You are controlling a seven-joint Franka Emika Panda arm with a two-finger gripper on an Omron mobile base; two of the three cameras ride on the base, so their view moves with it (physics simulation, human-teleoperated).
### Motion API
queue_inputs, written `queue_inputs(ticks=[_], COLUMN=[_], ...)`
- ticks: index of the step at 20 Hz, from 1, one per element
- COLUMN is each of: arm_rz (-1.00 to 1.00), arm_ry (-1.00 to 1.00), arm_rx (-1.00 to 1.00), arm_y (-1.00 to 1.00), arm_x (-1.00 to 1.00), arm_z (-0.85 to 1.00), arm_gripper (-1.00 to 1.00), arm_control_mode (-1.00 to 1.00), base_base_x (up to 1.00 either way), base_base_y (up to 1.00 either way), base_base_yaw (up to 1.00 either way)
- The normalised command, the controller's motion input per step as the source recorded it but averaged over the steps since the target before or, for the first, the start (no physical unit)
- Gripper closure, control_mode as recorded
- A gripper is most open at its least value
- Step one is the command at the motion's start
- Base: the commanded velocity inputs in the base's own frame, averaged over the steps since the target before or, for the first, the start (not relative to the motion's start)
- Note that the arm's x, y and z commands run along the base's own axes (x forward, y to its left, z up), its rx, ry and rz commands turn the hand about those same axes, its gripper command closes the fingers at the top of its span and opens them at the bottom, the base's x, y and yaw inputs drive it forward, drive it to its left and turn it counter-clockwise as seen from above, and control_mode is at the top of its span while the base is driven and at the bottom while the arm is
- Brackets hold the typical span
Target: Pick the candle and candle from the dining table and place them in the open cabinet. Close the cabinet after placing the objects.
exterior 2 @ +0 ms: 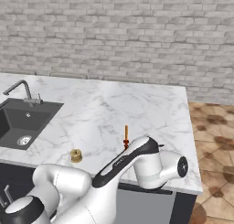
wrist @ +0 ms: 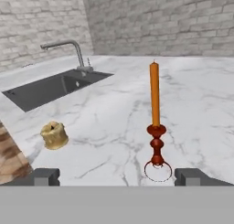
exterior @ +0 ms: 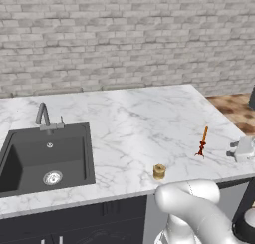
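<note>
While the fingers (wrist: 117, 176) stand wide apart holding nothing, the black sink (exterior: 45, 158) basin shows just its drain.

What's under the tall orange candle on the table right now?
The tall orange candle stands upright in a red turned holder whose ring base rests on the marble dining table. The marble directly beneath the base is bare.
</note>
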Motion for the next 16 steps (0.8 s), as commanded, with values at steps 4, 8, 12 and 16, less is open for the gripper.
queue_inputs(ticks=[4,8,12,16], arm_rz=[0.00,0.00,0.00,0.00], arm_ry=[0.00,0.00,0.00,0.00], arm_rx=[0.00,0.00,0.00,0.00], arm_y=[0.00,0.00,0.00,0.00], arm_x=[0.30,0.26,0.22,0.21], arm_z=[-0.26,-0.30,-0.23,-0.19], arm_gripper=[-1.00,-1.00,-1.00,-1.00], arm_control_mode=[-1.00,-1.00,-1.00,-1.00], base_base_x=[0.00,0.00,0.00,0.00], base_base_y=[0.00,0.00,0.00,0.00], base_base_yaw=[0.00,0.00,0.00,0.00])
